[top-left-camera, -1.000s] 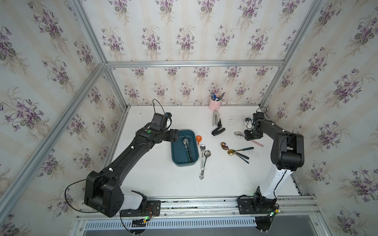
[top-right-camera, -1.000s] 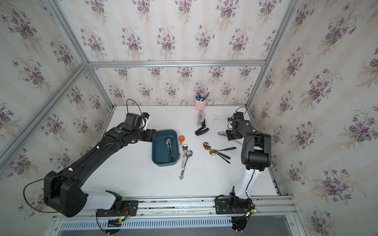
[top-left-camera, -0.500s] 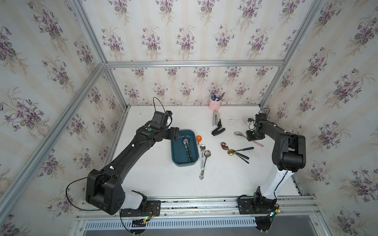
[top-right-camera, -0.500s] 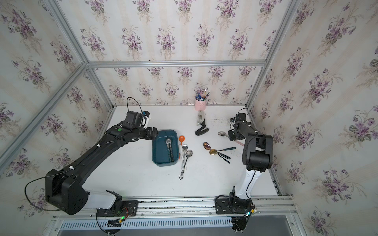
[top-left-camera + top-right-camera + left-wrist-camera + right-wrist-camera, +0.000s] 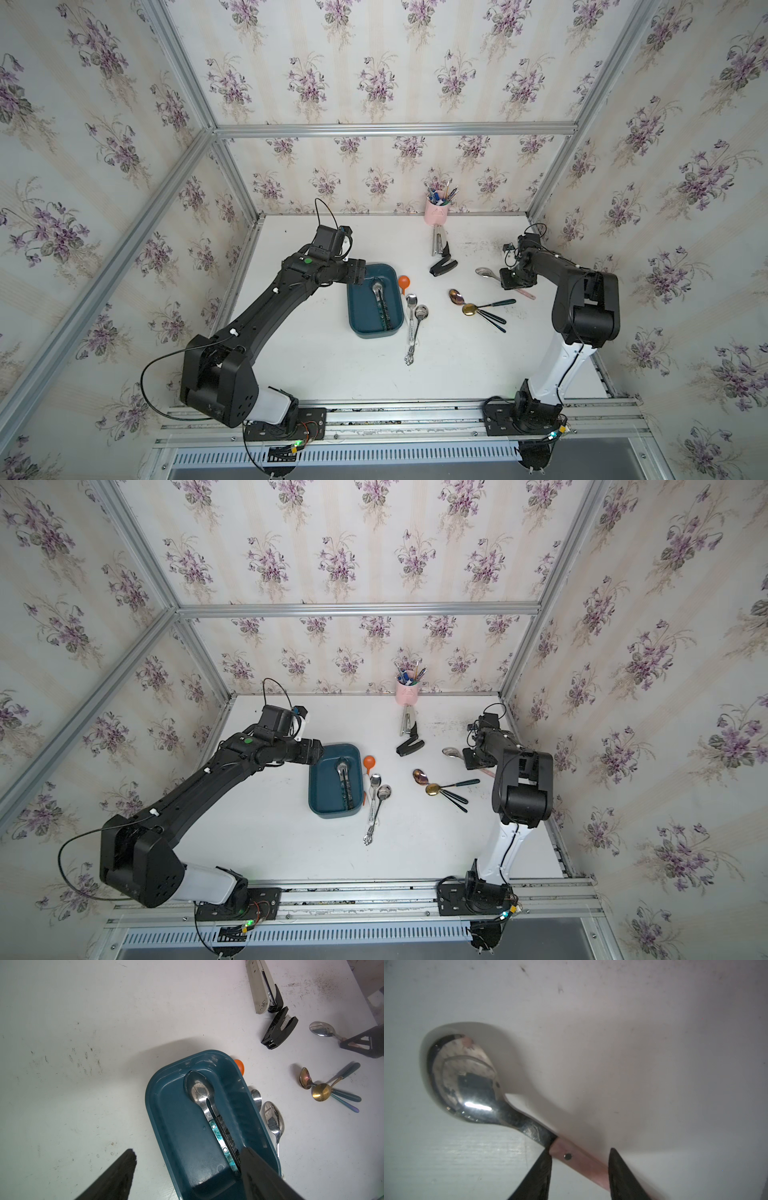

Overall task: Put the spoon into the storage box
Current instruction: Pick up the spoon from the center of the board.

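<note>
On the white table [image 5: 316, 374], both arms are reaching in from the front rail. Left gripper [image 5: 188, 1152] is hanging over one end of the storage box [image 5: 363, 309], jaws standing wide apart, gripping nothing. Box is sitting mid-table with two steel spoons [image 5: 199, 1091] lying lengthwise inside. Stapler [image 5: 442, 266] and pink pen cup [image 5: 436, 214] are sitting further back. Right gripper [image 5: 580, 1152] is down at the table on the right, jaws straddling the handle of the pink-handled spoon [image 5: 467, 1080]. One fingertip [image 5: 547, 1154] is touching the handle; can't tell if it's clamping. That spoon is lying on the table, well apart from the box. Two silver spoons [image 5: 415, 311] are lying just beside the box.
</note>
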Controlling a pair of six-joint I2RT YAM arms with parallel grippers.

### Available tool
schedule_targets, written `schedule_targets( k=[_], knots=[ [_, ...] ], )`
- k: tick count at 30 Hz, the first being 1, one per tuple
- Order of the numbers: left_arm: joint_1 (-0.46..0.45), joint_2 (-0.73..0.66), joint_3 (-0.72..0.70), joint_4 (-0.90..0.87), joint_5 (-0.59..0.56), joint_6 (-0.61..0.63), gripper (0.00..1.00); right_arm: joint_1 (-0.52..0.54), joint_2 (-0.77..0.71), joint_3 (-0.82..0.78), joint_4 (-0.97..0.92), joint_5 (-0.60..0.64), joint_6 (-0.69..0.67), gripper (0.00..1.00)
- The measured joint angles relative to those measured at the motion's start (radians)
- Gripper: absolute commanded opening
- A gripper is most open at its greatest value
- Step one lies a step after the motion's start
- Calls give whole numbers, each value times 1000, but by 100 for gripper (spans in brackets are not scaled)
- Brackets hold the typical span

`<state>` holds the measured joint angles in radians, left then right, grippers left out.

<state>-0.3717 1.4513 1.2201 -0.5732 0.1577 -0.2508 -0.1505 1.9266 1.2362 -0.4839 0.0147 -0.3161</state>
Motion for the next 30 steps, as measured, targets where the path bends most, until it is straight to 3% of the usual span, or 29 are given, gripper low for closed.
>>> schedule_targets(
  k=[17,30],
  knots=[
    [0,2,3,1,3,0,82,0,5,13,-27,-8,82,25],
    [0,1,3,0,3,-1,82,1,32,37,-40,-15,118,17]
  ],
)
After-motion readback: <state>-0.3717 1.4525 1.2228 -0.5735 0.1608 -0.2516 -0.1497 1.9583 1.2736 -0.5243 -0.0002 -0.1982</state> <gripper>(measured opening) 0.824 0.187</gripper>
